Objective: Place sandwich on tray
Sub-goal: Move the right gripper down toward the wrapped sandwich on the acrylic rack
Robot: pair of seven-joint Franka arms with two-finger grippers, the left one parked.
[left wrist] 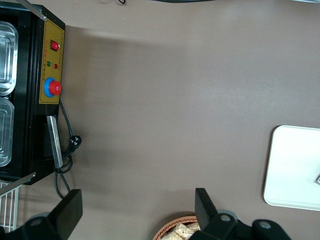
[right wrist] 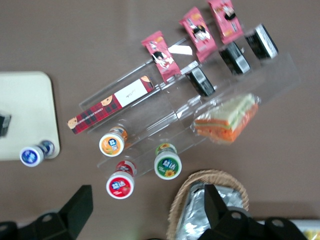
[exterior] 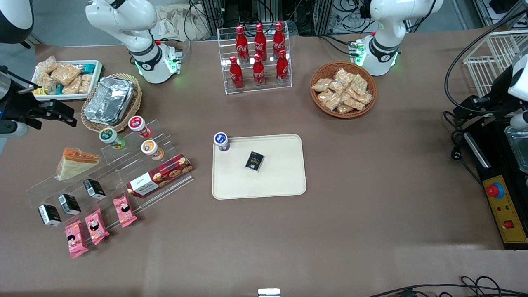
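Note:
The sandwich (exterior: 76,163), a wrapped triangular wedge with orange and green filling, lies on the clear stepped stand (exterior: 111,173) toward the working arm's end of the table. It also shows in the right wrist view (right wrist: 227,120). The cream tray (exterior: 284,181) lies at the table's middle, and its corner shows in the right wrist view (right wrist: 25,110). My right gripper (exterior: 68,116) is open and empty. It hangs above the table beside the foil container, farther from the front camera than the sandwich. In the right wrist view the gripper (right wrist: 147,210) has its fingers spread wide.
The stand also holds three lidded cups (exterior: 140,126), a red plaid cookie box (exterior: 160,175), black packets (exterior: 69,203) and pink packets (exterior: 97,226). A foil container (exterior: 109,101) sits in a wicker mat. A white bin (exterior: 66,79), cola rack (exterior: 258,57) and snack basket (exterior: 343,90) stand farther back. A cup (exterior: 221,141) and black box (exterior: 254,161) sit on the tray.

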